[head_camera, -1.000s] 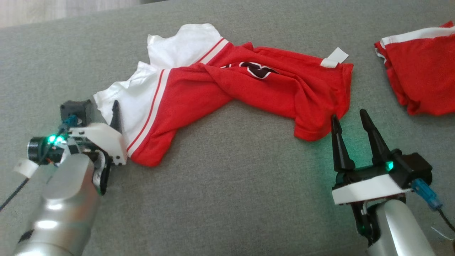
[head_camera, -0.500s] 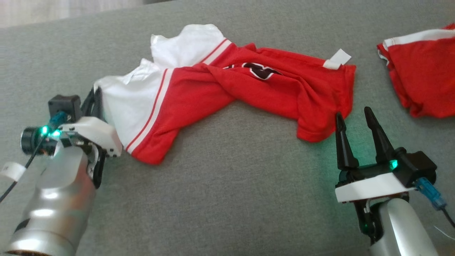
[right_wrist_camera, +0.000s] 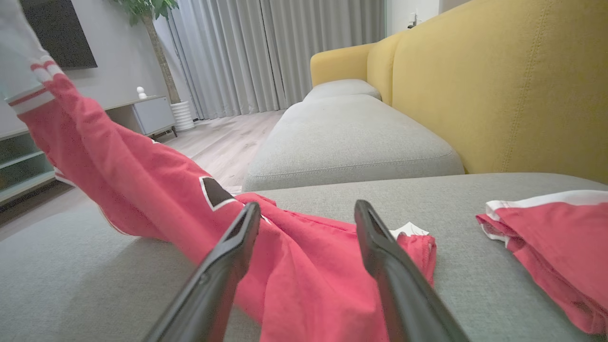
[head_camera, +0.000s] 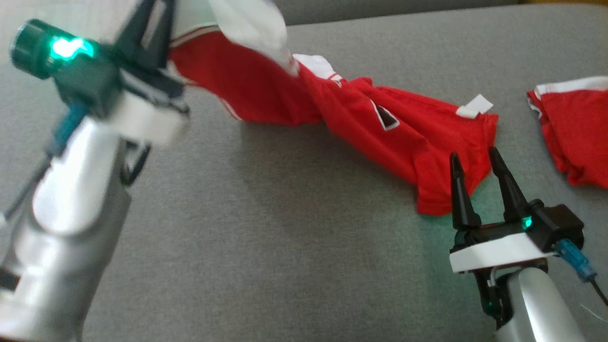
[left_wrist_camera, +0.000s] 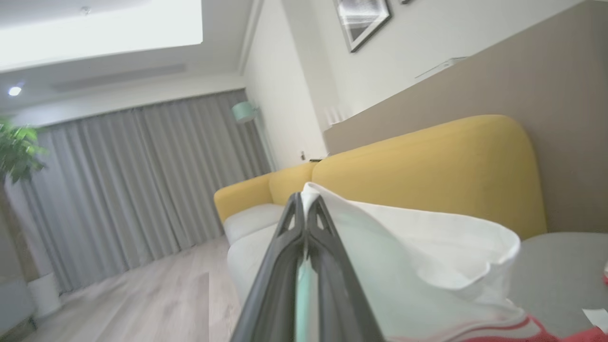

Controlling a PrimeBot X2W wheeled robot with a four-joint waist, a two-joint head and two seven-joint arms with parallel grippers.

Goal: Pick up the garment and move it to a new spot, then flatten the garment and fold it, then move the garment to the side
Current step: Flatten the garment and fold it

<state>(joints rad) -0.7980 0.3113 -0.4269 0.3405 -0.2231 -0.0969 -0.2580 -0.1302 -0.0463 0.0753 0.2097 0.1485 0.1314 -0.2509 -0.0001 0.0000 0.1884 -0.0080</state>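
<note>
While the left gripper (head_camera: 151,26), clamped on a white end, holds the garment (head_camera: 380,128) high, apparently to unfurl it, its red hem lies on the cushion (head_camera: 285,228); the right gripper (head_camera: 476,159) gapes empty beside it.

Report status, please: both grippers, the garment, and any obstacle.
Left gripper shut on garment, white end raised. Right gripper open near the red hem. Red end on grey cushion. Second red garment apart to the right, no obstacle.

Garment (head_camera: 380,128) partly on sofa seat (head_camera: 285,228); second garment (head_camera: 574,128) right.
</note>
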